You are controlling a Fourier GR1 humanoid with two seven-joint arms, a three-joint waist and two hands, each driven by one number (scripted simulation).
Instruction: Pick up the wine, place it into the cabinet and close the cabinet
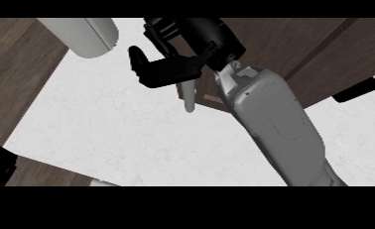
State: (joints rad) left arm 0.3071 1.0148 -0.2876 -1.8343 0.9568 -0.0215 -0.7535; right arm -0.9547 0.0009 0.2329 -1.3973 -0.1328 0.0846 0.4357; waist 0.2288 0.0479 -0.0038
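Wine bottle not in view; likely already inside dark wood cabinet (307, 54) at 2 o'clock; step judged door-closing. Pale grey bar handle (189, 96) at centre; black right hand (164, 69) above it, fingers curled beside it, contact unclear; grey forearm (275, 124) slants from 5 o'clock. Next: swing door shut. Left hand unseen.

A white marbled counter (132, 129) lies between dark wooden panels (26, 69).

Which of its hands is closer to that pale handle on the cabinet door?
Right: the right hand sits at the handle's upper end, overlapping it. The left hand is out of view.
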